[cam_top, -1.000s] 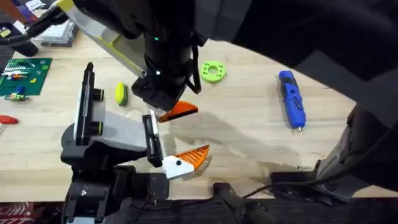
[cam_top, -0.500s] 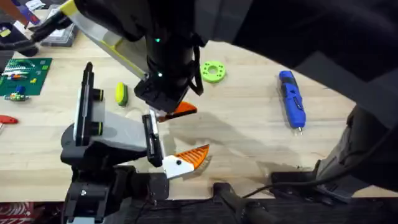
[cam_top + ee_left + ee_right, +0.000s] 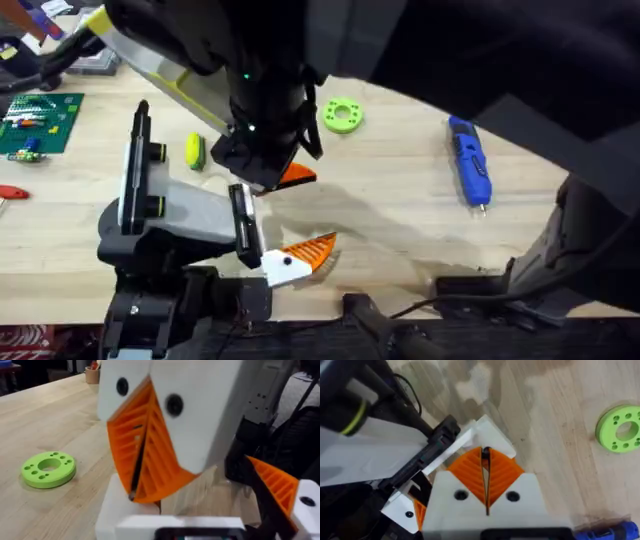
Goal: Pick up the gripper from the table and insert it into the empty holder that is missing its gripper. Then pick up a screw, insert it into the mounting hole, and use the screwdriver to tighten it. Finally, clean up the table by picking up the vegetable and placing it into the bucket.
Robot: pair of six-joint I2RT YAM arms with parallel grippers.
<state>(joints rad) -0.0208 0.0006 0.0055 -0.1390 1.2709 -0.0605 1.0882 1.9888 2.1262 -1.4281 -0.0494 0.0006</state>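
right wrist view: the right gripper [image 3: 485, 455] is closed, its orange ribbed pads pressed together with only a thin dark line between them. the white base of the orange finger piece [image 3: 492, 435] shows just past the pad tips, and the gripper appears to be holding a small dark screw at its tips. the base sits against the black holder plate [image 3: 437, 442] of the grey-and-black fixture [image 3: 185, 210]. from the left wrist view the same closed pads hang tips down over the white block. the fixture's own ribbed finger [image 3: 272, 485] stands just beside them.

in the overhead view the gripper's dark body covers most of the finger piece in the holder, leaving a sliver of orange showing beside the holder plate. the right arm [image 3: 450, 50] rises close under the camera and hides the far right part of the table [image 3: 400, 220].

the vegetable [image 3: 194, 150] lies on the table near the fixture's far side, apart from the gripper. a lime-green ring [image 3: 343, 115] lies flat beyond the gripper. the screwdriver [image 3: 470, 160] lies well apart to the right, tip toward the near edge. a green circuit board [image 3: 35, 120] sits at the far left.
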